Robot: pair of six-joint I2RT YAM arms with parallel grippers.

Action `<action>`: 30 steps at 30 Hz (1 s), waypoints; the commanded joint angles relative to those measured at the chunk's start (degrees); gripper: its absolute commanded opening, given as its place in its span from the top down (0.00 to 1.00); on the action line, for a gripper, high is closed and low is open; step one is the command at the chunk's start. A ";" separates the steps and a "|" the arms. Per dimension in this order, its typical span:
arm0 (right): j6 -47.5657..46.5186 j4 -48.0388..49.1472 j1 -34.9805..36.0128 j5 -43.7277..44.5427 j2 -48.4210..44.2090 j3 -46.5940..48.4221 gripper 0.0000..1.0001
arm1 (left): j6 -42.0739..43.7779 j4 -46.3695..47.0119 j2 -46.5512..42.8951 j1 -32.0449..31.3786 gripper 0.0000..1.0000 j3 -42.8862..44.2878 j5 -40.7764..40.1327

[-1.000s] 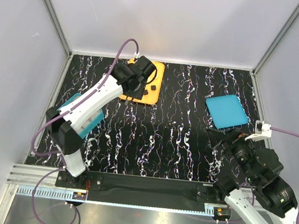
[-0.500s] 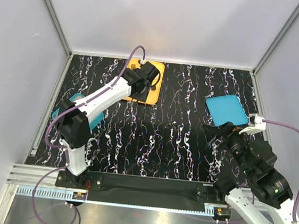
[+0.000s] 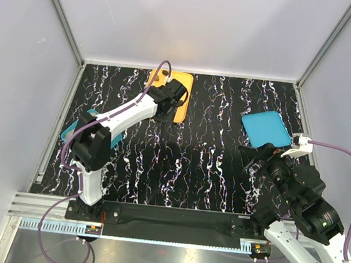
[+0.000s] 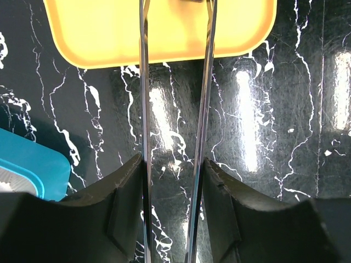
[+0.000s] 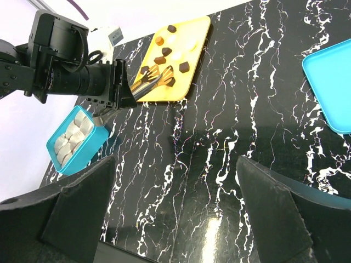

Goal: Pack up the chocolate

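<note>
The chocolate [image 5: 166, 52] is several dark cubes and pale rounds on the orange tray [image 5: 194, 30] at the table's back left. My left gripper [image 3: 169, 99] is shut on metal tongs [image 4: 143, 82]. It hangs at the tray's near edge [image 4: 236, 33] and also shows in the right wrist view [image 5: 123, 87]. The tong tips [image 5: 162, 74] reach among the dark pieces; I cannot tell if they grip one. My right gripper [image 3: 255, 159] is open and empty above the table at the right.
A teal compartmented box [image 3: 68, 134] with white paper cups [image 5: 71, 137] sits at the left edge, under my left arm. Its flat teal lid [image 3: 265, 130] lies at the right. Grey walls enclose the table.
My left arm has stretched out lower and brought the tongs down over the orange tray. My right arm shifted slightly toward the table's middle, then stayed still.
</note>
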 commanded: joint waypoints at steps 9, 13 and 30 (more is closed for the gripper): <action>-1.57 1.96 0.13 2.28 0.70 1.31 0.00 | -1.61 3.99 -0.80 1.42 0.53 -1.80 2.82; -1.57 2.05 0.13 2.37 0.70 1.14 0.00 | -1.79 5.13 -2.82 1.25 0.52 -3.21 4.50; -1.57 1.79 0.04 2.72 0.44 0.61 0.00 | -0.73 1.44 -6.69 0.19 0.49 -0.66 4.50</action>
